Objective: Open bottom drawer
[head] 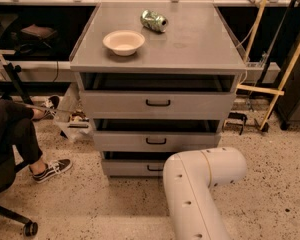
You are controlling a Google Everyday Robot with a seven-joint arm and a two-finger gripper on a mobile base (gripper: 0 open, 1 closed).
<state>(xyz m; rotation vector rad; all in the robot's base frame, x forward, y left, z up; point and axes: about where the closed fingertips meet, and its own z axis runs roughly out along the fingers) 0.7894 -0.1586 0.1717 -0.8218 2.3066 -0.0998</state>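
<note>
A grey cabinet holds three drawers, each with a small black bar handle. The bottom drawer (132,167) is the lowest and narrowest, just above the floor, and its handle (154,168) is partly covered by my white arm (200,184). That arm bends across the lower right of the camera view, in front of the drawer's right half. My gripper is hidden behind the arm's elbow.
On the cabinet top (190,39) sit a cream bowl (123,42) and a crushed green can (154,20). A seated person's leg and sneaker (50,168) are at the left. A chair caster (29,228) sits bottom left. Wooden poles (285,79) lean at the right.
</note>
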